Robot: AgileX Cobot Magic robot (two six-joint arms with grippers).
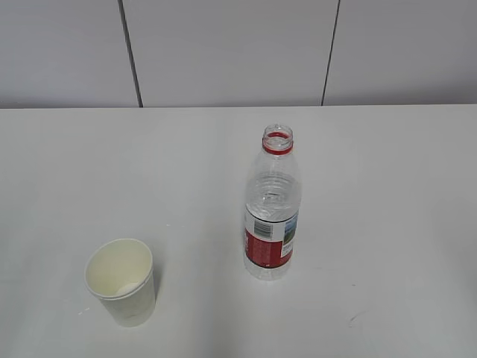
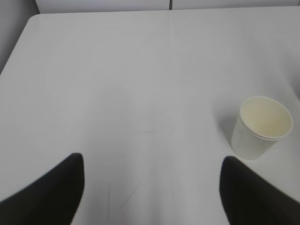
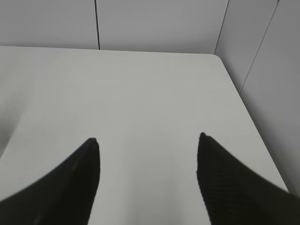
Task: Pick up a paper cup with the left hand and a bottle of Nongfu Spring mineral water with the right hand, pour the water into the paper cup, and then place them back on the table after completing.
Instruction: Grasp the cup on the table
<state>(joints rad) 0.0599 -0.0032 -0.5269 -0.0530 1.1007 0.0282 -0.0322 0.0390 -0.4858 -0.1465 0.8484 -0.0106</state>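
A white paper cup point(image 1: 121, 282) stands upright on the white table point(image 1: 387, 171) at the front left. An uncapped clear bottle point(image 1: 271, 205) with a red neck ring and red label stands upright near the middle, holding clear water. Neither arm shows in the exterior view. In the left wrist view my left gripper point(image 2: 152, 161) is open and empty, with the cup point(image 2: 261, 126) ahead to its right, just beyond the right finger. In the right wrist view my right gripper point(image 3: 147, 140) is open and empty over bare table point(image 3: 150, 93); the bottle is out of that view.
A grey panelled wall point(image 1: 223, 52) runs behind the table's far edge. In the right wrist view the table's right edge and rounded far corner point(image 3: 220, 58) lie close to the right of the gripper. The table's left edge point(image 2: 14, 54) shows in the left wrist view.
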